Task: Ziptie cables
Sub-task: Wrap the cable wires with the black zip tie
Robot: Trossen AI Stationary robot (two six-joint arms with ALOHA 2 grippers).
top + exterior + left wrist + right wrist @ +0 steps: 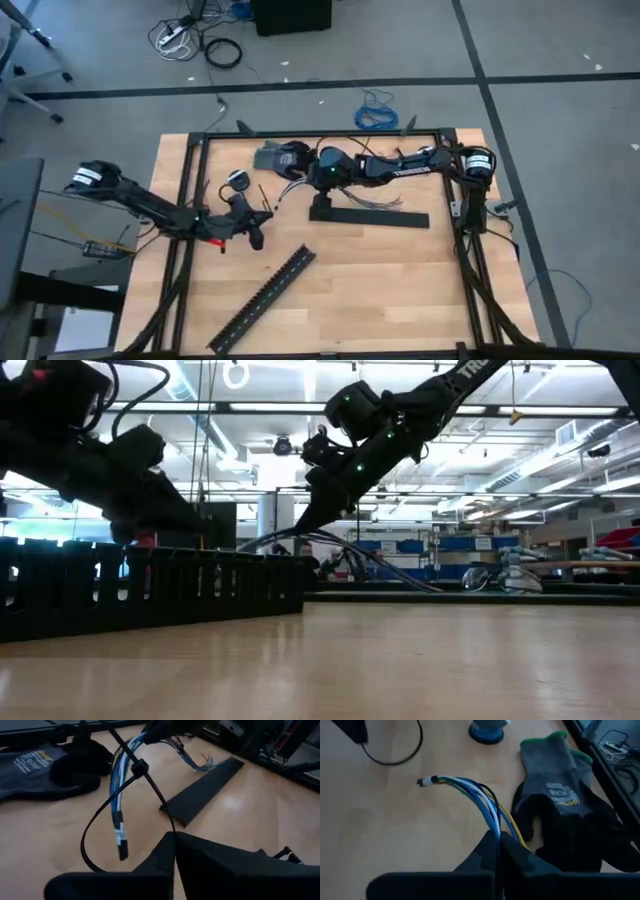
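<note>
Right wrist view, cables (470,795) pointing away from right tool (499,840)

glove (560,795) — small white print, unreadable | right arm (470,372) — white "TR", cut off

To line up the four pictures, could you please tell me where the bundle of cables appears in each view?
High view: cables near the centre, held by the right gripper.
Low view: centre, trailing from that gripper.
Left wrist view: upper middle, behind the zip tie loop held by the left gripper.
Right wrist view: centre.
Shared landmark: the glove, missing only from the low view.
</note>
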